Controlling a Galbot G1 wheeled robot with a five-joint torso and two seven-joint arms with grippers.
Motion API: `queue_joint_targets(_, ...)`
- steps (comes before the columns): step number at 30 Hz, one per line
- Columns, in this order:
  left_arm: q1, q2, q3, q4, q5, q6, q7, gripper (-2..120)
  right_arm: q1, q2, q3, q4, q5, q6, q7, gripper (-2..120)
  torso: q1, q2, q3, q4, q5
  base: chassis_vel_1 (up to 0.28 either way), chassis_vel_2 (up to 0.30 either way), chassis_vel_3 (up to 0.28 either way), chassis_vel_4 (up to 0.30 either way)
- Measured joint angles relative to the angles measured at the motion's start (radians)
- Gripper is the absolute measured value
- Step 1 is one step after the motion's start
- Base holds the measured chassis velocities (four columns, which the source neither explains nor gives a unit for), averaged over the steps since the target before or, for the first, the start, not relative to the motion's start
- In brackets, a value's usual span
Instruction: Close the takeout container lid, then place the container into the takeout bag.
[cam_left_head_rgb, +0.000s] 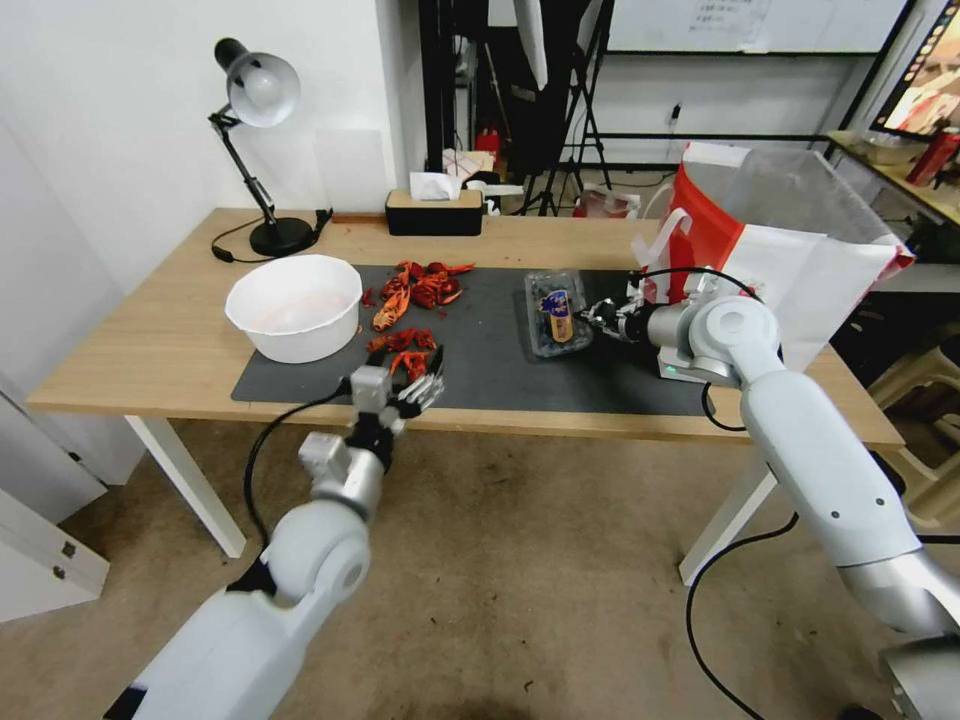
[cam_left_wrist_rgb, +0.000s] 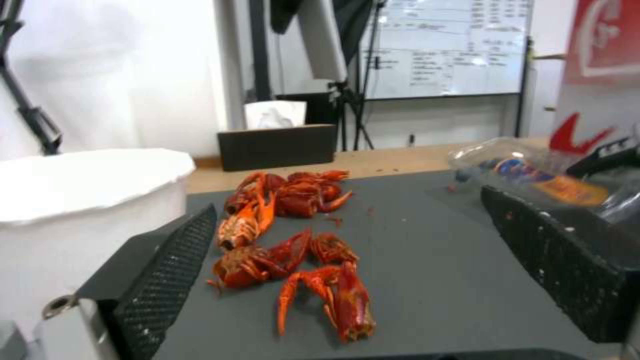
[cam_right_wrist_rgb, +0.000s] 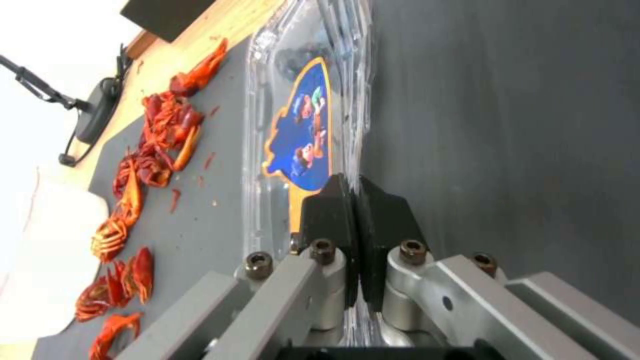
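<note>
Clear plastic takeout container lay on the grey mat, beside the takeout bag; right gripper pinched its edge, left gripper fingers spread near crayfish.

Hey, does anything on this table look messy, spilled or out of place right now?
Yes. Red crayfish shells lie loose on the dark mat beside the white bowl, with small red crumbs scattered around. The takeout container lies flat, lid up, its edge pinched by the right gripper.

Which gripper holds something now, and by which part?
The right gripper pinches the takeout container by its edge. The left gripper is open, holding nothing.
</note>
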Motion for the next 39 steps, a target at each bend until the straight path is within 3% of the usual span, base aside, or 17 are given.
queue_joint_targets(1,0.0,0.005,0.004,0.005,0.005,-0.006,0.008,99,-0.015,-0.01,0.014,0.014,0.003,0.002,0.003,0,0.0,0.0,0.0,-0.0005,-0.0003,0.0,0.0,0.0,0.0)
queue_joint_targets(2,0.007,0.012,0.007,0.01,0.017,-0.018,0.025,100,-0.039,-0.029,0.036,0.033,0.007,0.005,0.007,0,0.0,0.0,0.0,-0.0028,-0.0014,0.0,0.0,0.0,0.0)
queue_joint_targets(4,0.026,0.016,0.002,0.01,0.027,-0.03,0.037,100,-0.05,-0.036,0.045,0.041,0.01,0.006,0.008,0,0.0,0.0,0.0,-0.0029,-0.0005,0.0,0.0,0.0,0.0)
queue_joint_targets(9,0.077,0.015,-0.016,0.01,0.062,-0.045,0.027,100,-0.067,-0.039,0.057,0.05,0.014,0.008,0.007,0,0.0,0.0,0.0,-0.0005,-0.0009,0.0,0.0,0.0,0.0)
queue_joint_targets(22,0.185,-0.018,-0.059,-0.018,0.133,-0.051,-0.031,100,-0.071,-0.03,0.07,0.069,0.036,0.022,-0.018,0,0.0,0.0,0.0,-0.001,-0.0006,0.0,0.0,0.0,0.0)
queue_joint_targets(33,0.238,-0.056,-0.09,-0.042,0.153,-0.03,-0.06,100,-0.063,-0.043,0.08,0.162,0.064,0.057,-0.021,0,0.0,0.0,0.0,-0.001,-0.0007,0.0,0.0,0.0,0.0)
queue_joint_targets(39,0.276,-0.088,-0.099,-0.052,0.175,-0.027,-0.068,100,-0.066,-0.056,0.073,0.214,-0.032,0.129,-0.104,0,0.0,0.0,0.0,-0.001,-0.0006,0.0,0.0,0.0,0.0)
